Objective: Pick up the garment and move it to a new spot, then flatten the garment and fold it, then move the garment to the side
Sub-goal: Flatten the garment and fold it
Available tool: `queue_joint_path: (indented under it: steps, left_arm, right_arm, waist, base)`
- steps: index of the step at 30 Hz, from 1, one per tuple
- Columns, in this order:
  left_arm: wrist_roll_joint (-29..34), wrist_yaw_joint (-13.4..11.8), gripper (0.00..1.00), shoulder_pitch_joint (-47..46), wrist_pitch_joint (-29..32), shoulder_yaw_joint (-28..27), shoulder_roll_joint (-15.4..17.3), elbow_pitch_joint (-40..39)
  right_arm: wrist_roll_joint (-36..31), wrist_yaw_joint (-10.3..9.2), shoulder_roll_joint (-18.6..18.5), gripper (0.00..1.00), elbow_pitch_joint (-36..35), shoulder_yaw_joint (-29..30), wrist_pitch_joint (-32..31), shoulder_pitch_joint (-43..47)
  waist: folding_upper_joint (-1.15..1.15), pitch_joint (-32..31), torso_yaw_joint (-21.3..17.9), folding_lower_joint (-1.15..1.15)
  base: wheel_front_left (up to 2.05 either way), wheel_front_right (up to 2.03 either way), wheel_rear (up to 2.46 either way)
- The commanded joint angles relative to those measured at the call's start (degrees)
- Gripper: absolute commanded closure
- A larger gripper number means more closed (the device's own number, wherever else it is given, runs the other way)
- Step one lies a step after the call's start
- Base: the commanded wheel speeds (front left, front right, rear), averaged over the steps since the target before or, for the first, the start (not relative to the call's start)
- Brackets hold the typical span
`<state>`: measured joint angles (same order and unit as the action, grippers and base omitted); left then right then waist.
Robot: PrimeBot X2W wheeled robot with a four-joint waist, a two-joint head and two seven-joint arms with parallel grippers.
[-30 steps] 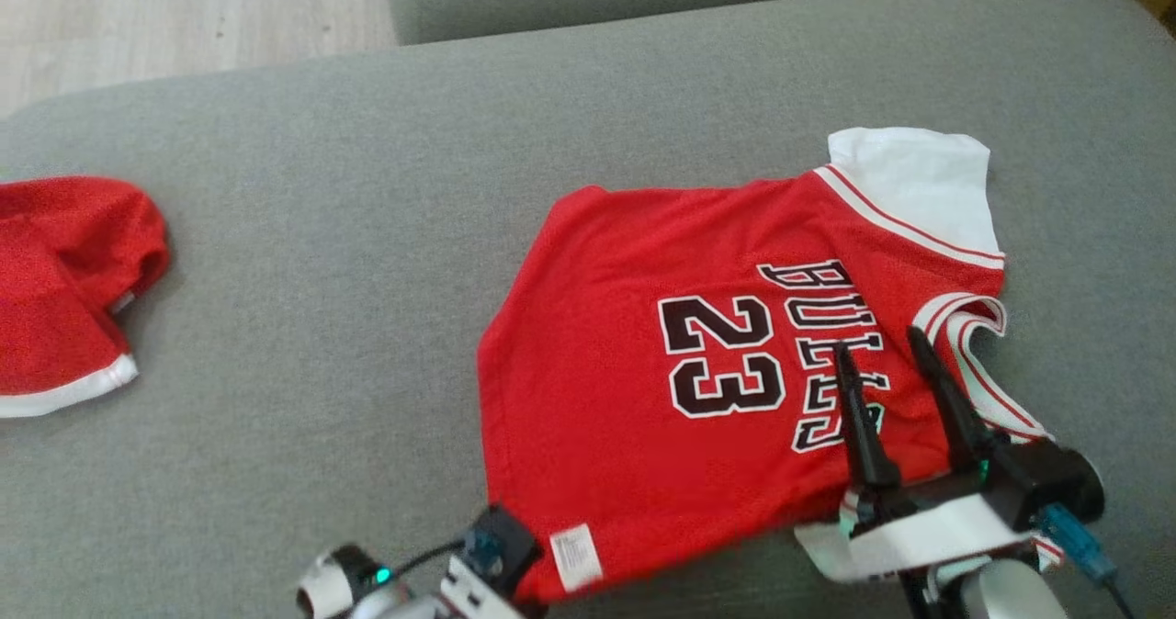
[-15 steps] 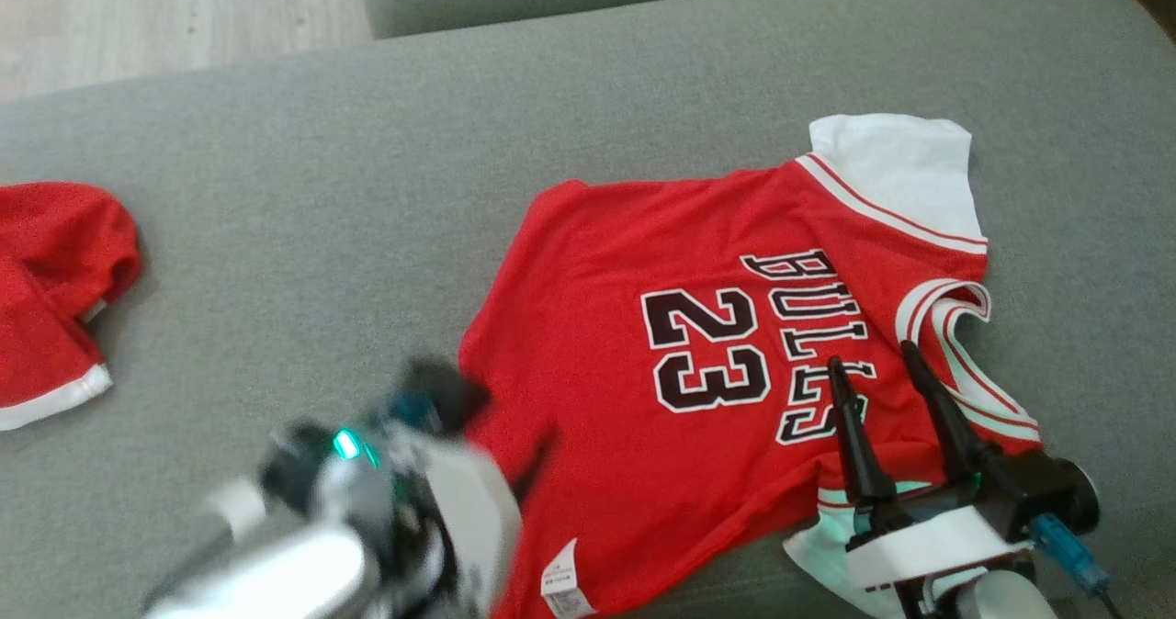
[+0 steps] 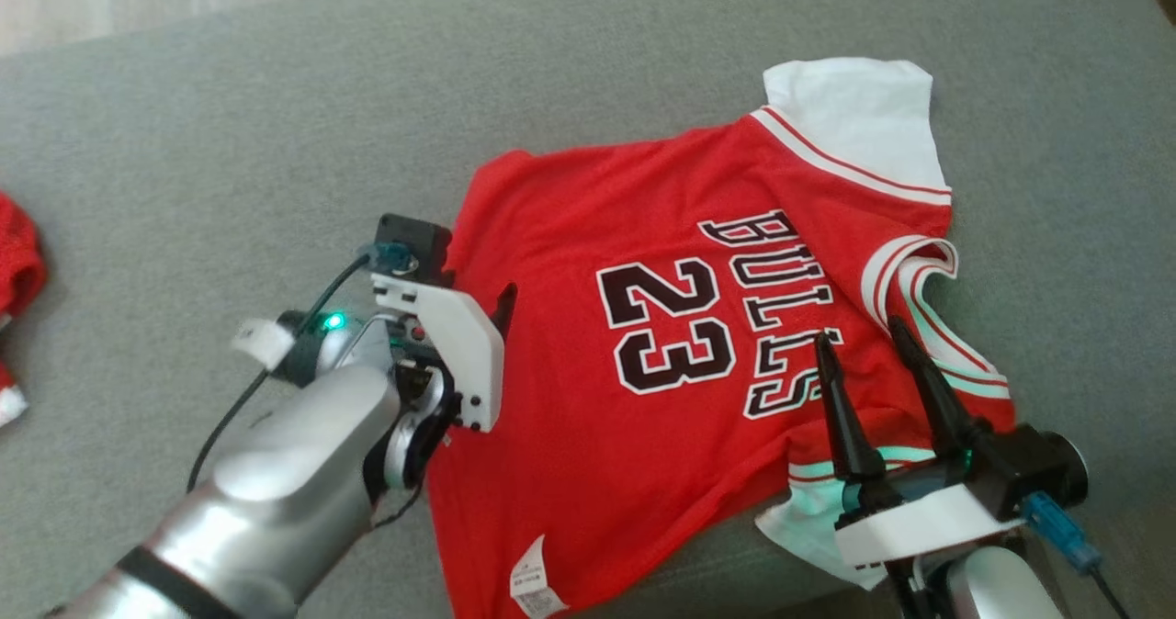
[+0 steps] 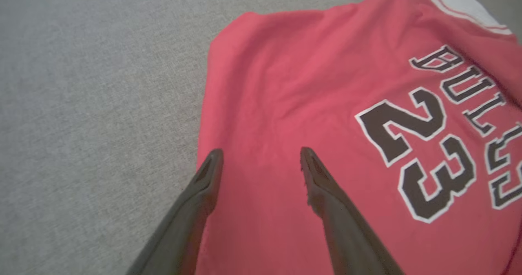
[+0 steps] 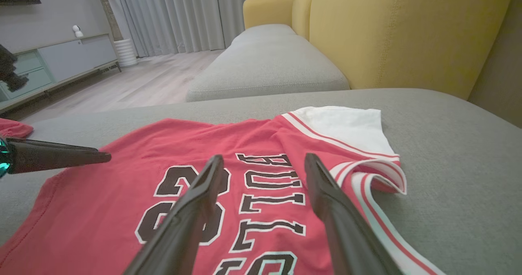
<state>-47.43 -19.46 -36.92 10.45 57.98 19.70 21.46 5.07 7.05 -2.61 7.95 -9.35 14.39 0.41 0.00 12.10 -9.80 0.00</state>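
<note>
Both spread, empty | left end effector over garment edge | right end effector over lettering

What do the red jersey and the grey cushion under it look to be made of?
The jersey looks like a thin, matte knit, probably polyester: it lies limp with soft wrinkles, and the trim at the neck is ribbed. The cushion looks like matte woven upholstery fabric, with a fine flecked grey weave and no sheen.

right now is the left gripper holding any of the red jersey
No, the left gripper stands open over the red jersey, with no cloth pinched between its tips.
</note>
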Motion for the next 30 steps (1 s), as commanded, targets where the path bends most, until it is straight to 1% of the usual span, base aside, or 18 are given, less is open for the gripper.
queue_joint_path:
  steps: [1, 6, 10, 12, 16, 19, 20, 21, 22, 23, 25, 28, 30]
  left_arm:
    - [0.5, 1.0, 0.0, -4.8, -0.9, -2.3, 0.1, 2.0]
    - [1.2, 1.7, 0.0, -8.0, -2.9, -2.6, -2.2, 11.0]
    - [1.0, 2.2, 0.0, -9.2, -3.7, -3.0, -3.1, 14.9]
    - [0.1, 3.3, 0.0, -9.1, -2.8, -3.1, -3.4, 16.3]
    - [-2.3, 7.5, 0.0, -8.9, -1.6, -3.1, -4.7, 17.9]
    - [-2.2, 8.7, 0.0, -9.1, -1.7, -2.6, -5.4, 19.2]
    - [-2.4, 9.9, 0.82, -9.5, -1.5, -2.1, -6.6, 20.7]
    - [-2.4, 9.9, 0.82, -9.5, -1.5, -2.1, -6.6, 20.7]
    - [-2.3, 10.5, 1.0, -9.9, -1.1, -1.7, -7.1, 21.4]
    - [-2.6, 11.1, 1.0, -10.4, -1.2, -1.9, -7.6, 22.1]
    - [-3.3, 11.5, 1.0, -11.9, -2.3, -3.1, -8.1, 23.4]
    - [-3.3, 10.8, 1.0, -15.7, -5.9, -5.6, -7.2, 25.4]
    - [-2.6, 10.3, 1.0, -18.5, -8.3, -6.8, -5.7, 26.9]
  right_arm:
    - [0.3, 0.44, -0.3, 0.0, -1.7, -1.4, 0.6, -1.9]
    - [0.4, 0.44, -0.3, 0.0, -1.7, -1.8, 0.6, -2.8]
    - [0.6, 0.44, -0.3, 0.0, -1.8, -1.6, 0.6, -2.7]
    - [0.6, 0.44, -0.3, 0.0, -1.8, -1.5, 0.6, -2.5]
    - [0.6, 0.44, -0.3, 0.0, -1.7, -1.6, 0.6, -2.4]
    - [0.7, 0.44, -0.3, 0.0, -1.7, -1.7, 0.6, -2.6]
    - [0.8, 0.44, -0.3, 0.0, -1.7, -2.0, 0.6, -3.0]
    - [0.8, 0.44, -0.3, 0.0, -1.7, -2.0, 0.6, -3.0]
    - [0.9, 0.44, -0.3, 0.0, -1.8, -2.2, 0.6, -3.3]
    - [0.9, 0.44, -0.3, 0.0, -1.7, -2.4, 0.6, -3.7]
    - [0.9, 0.44, -0.3, 0.0, -1.7, -2.8, 0.6, -4.3]
    - [1.0, 0.44, -0.3, 0.0, -1.9, -2.9, 0.6, -5.2]
    - [1.2, 0.44, -0.3, 0.0, -1.8, -2.9, 0.6, -5.4]
  waist:
    - [0.0, 0.8, -0.7, 0.0]
    - [0.0, 1.2, -2.0, 0.0]
    - [0.0, 1.1, -2.7, 0.0]
    - [0.0, 1.0, -2.8, 0.0]
    - [0.0, 1.1, -3.0, 0.0]
    - [0.0, 1.4, -3.1, 0.0]
    - [0.0, 1.8, -3.3, 0.0]
    - [0.0, 1.8, -3.3, 0.0]
    - [0.0, 2.1, -3.5, 0.0]
    - [0.0, 2.4, -3.7, 0.0]
    - [0.0, 2.9, -4.1, 0.0]
    - [0.0, 3.8, -4.8, 0.0]
    - [0.0, 4.2, -5.4, 0.0]
  base:
    - [0.0, 0.0, 0.0]
    - [0.0, 0.0, 0.0]
    - [0.0, 0.0, 0.0]
    - [0.0, 0.0, 0.0]
    - [0.0, 0.0, 0.0]
    - [0.0, 0.0, 0.0]
    - [0.0, 0.0, 0.0]
    - [0.0, 0.0, 0.0]
    - [0.0, 0.0, 0.0]
    - [0.0, 0.0, 0.0]
    - [0.0, 0.0, 0.0]
    - [0.0, 0.0, 0.0]
    - [0.0, 0.0, 0.0]
